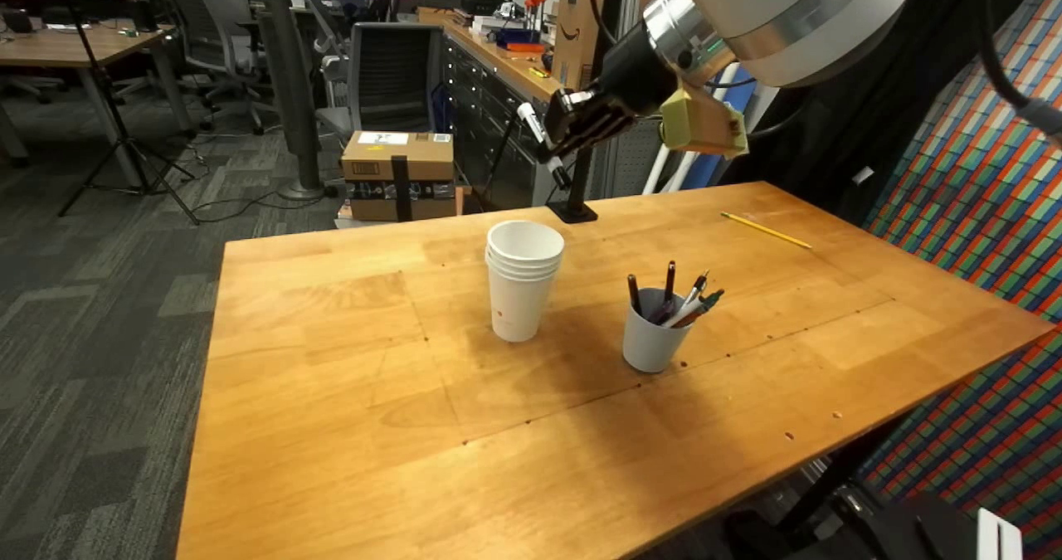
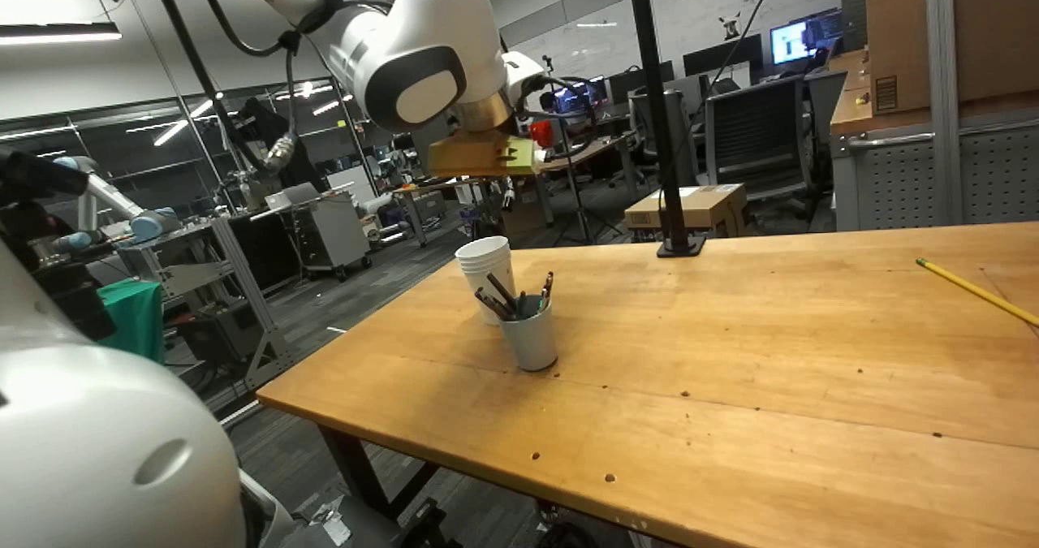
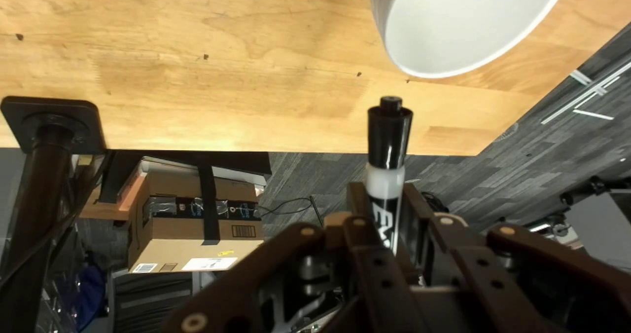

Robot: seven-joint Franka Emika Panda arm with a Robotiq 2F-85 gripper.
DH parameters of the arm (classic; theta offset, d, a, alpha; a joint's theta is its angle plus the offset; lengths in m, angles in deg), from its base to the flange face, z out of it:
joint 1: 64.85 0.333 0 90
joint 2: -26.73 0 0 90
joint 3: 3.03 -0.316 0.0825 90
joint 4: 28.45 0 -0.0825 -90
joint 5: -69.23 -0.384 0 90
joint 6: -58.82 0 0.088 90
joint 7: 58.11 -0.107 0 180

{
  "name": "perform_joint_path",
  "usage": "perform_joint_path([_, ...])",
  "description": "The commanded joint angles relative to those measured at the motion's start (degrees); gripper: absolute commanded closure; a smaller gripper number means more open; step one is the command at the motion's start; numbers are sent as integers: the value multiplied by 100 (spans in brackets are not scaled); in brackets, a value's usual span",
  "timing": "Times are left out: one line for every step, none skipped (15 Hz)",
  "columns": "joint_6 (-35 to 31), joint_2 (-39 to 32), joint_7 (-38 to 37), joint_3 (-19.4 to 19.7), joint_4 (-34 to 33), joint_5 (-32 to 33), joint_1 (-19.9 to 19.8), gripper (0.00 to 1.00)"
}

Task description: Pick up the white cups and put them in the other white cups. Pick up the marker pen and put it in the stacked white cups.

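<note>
Dark and out of focus along the bottom of my wrist view, the claw (image 3: 387,202) is drawn in as far as the marker (image 3: 387,175) allows, one jaw on each side, so I have it gripped by the barrel. Its black end points up the frame, apart from the cups (image 3: 463,22), whose open mouth sits at the upper right.

In an exterior view I see the worktop (image 1: 332,394) across the lower part, with those cups nested in one upright stack near the middle, several rims showing. Claw and marker are up off the worktop, above the stack in the frame, the marker slanting from upper left to lower right. To the right of the stack, near it but apart, I have a holder (image 1: 651,348) with pens (image 1: 684,306) in it; a pencil (image 1: 765,230) lies toward the upper right.

In an exterior view the arm (image 2: 438,45) hangs across the upper left and middle with a yellow block (image 2: 483,157) on it, and the claw and marker are hidden from me. A black post (image 2: 657,114) rises from the worktop's far edge, a box (image 2: 690,207) behind it.
</note>
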Motion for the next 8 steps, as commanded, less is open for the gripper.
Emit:
perform_joint_path([-488,339,121,-131,376,-384,211,93])
perform_joint_path([-564,360,86,-161,425,-417,252,93])
perform_joint_path([-645,374,53,-197,475,-436,291,93])
perform_joint_path([-740,383,23,-235,523,-450,327,93])
perform_joint_path([-819,388,-6,-269,573,-457,359,93])
perform_joint_path([-880,394,-21,-298,607,-464,381,93])
perform_joint_path([-949,405,-28,-331,654,-491,407,93])
perform_joint_path([-997,409,-38,-356,690,-508,426,93])
